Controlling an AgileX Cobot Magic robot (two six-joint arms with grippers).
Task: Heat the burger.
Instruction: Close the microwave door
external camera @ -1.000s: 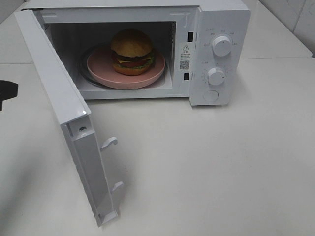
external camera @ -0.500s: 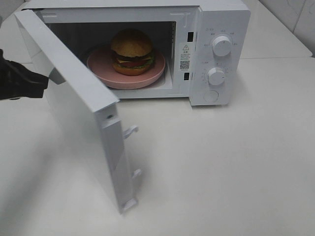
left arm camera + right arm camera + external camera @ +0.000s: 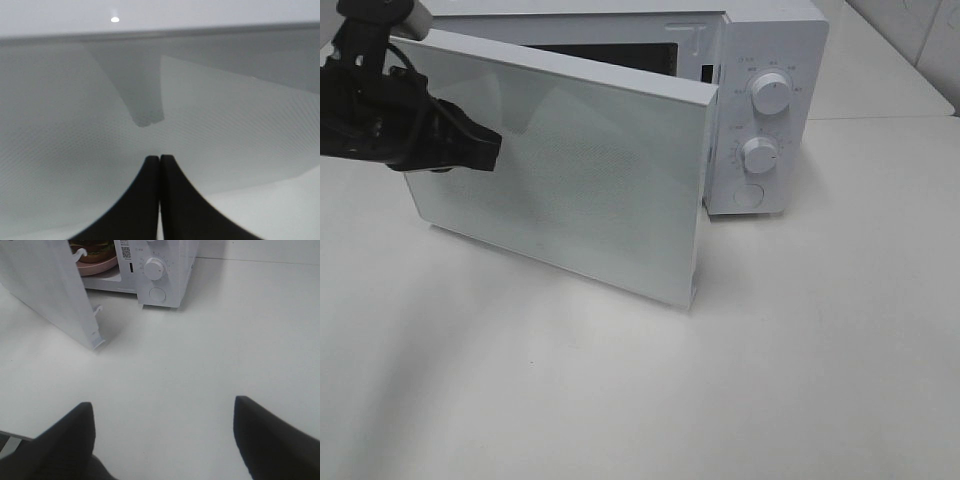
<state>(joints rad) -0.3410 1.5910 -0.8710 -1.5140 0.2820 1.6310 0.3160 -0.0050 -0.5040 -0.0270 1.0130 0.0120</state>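
The burger is hidden behind the door in the exterior view. In the right wrist view only its lower edge (image 3: 91, 248) shows, on the pink plate (image 3: 100, 263) inside the white microwave (image 3: 772, 40). The microwave door (image 3: 590, 170) stands half shut. My left gripper (image 3: 485, 150) is shut and empty, with its tips against the door's outer face (image 3: 225, 125). The closed black fingertips (image 3: 152, 167) show in the left wrist view. My right gripper (image 3: 164, 402) is open and empty, low over the table in front of the microwave, and is out of the exterior view.
The microwave's control panel has two white knobs (image 3: 770, 92) (image 3: 758, 155) and a round button (image 3: 748, 196). The white table (image 3: 770, 350) spreads in front. The door's free edge (image 3: 95, 342) juts out over the table.
The door has swung from wide open to about half shut, hiding the burger and plate from the high camera. My left arm has moved in from the left, against the door.
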